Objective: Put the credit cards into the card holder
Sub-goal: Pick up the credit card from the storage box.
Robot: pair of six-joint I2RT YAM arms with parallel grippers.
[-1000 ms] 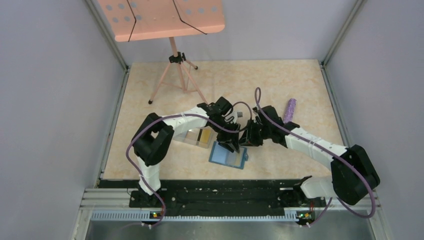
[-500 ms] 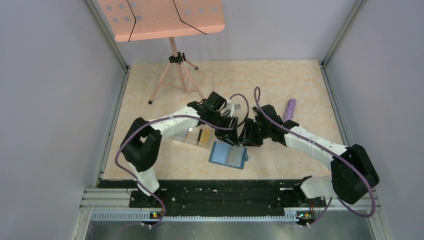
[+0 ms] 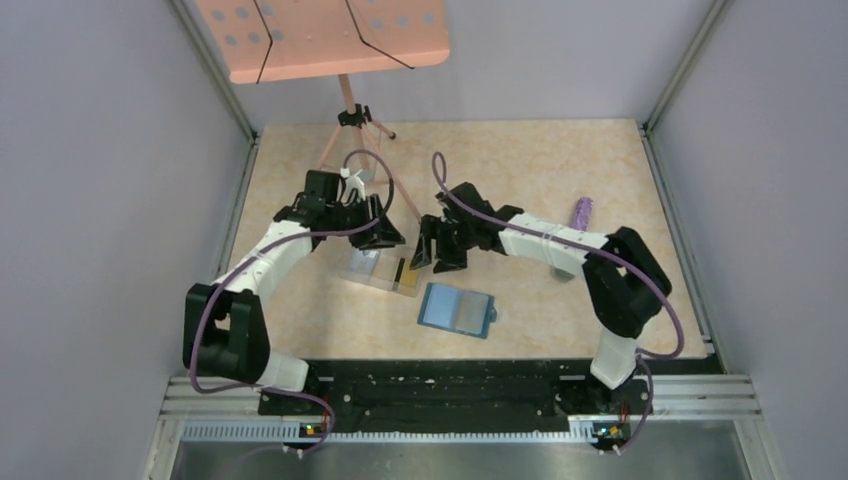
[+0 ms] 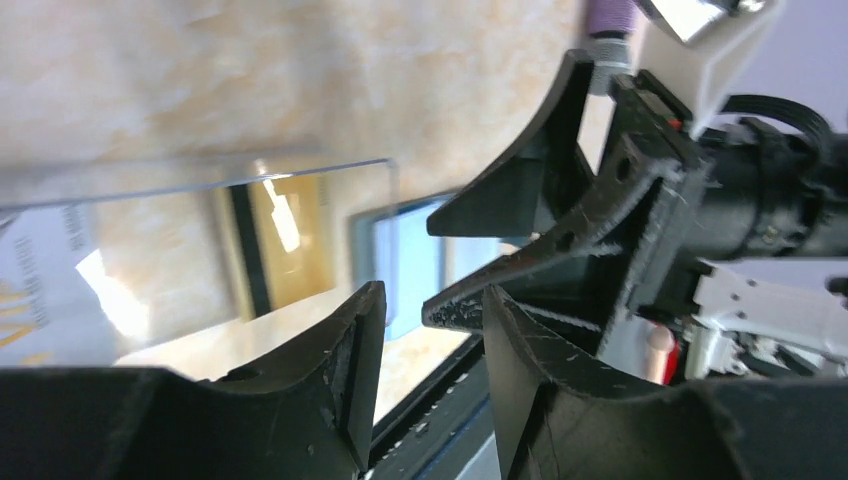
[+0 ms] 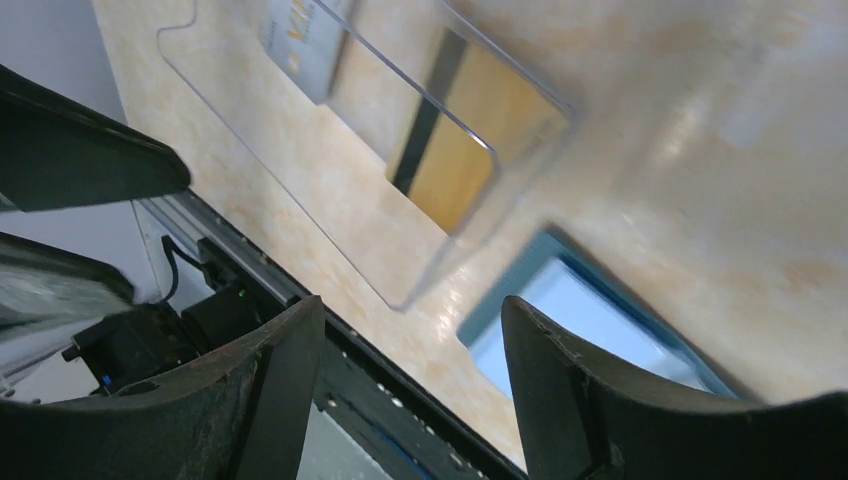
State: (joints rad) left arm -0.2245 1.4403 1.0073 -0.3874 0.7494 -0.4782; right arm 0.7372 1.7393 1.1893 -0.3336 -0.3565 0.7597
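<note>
The left tool (image 3: pixel 390 238) and right tool (image 3: pixel 428 260) have pulled back from the flat teal-blue wallet (image 3: pixel 457 309) on the beige tabletop (image 3: pixel 560 160). Both tools gape empty. Blurry yellow and grey plastic cards (image 3: pixel 409 272) lie in a clear box (image 3: pixel 386 270).

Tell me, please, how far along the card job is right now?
Done: the card holder lies open on the table. In hand: nothing; left gripper and right gripper hover open by the clear box. Left: the yellow card and grey card, both in that box, must go into the holder.
</note>
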